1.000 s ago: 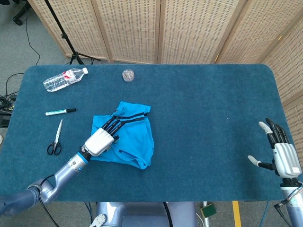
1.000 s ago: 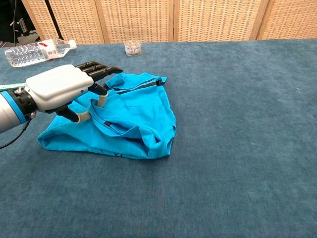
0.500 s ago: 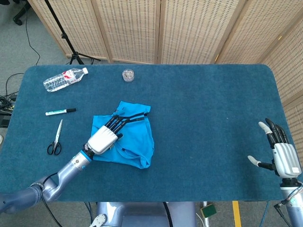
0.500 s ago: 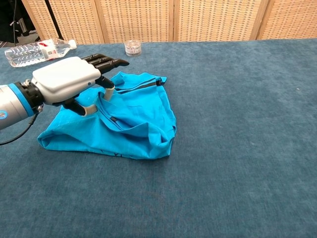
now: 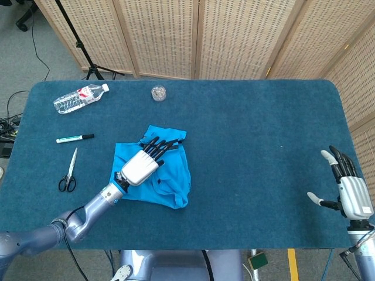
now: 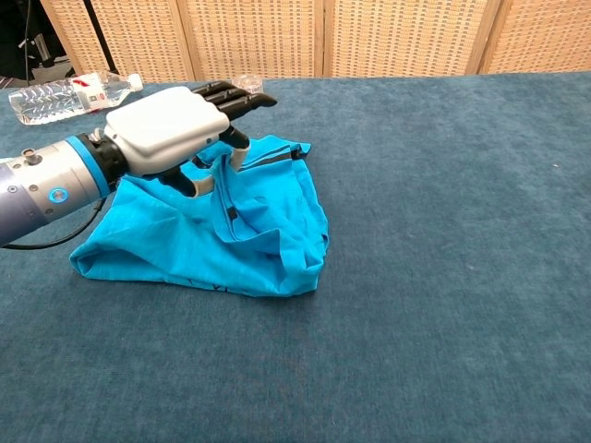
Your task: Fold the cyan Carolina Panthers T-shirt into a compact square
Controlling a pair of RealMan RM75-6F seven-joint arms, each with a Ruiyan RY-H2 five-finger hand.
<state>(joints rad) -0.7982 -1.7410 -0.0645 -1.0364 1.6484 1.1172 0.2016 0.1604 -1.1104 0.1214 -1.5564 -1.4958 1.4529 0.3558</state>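
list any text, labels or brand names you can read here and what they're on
Nothing can be read in either view.
water bottle: red and white label, print too small to read.
T-shirt: small dark marks near its front hem, too blurred to read.
marker: no readable print.
left hand: plain white shell.

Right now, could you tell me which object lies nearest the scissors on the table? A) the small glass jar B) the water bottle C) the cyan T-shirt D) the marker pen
D: in the head view the marker pen lies just above the scissors, closer than the cyan T-shirt, water bottle or small glass jar.
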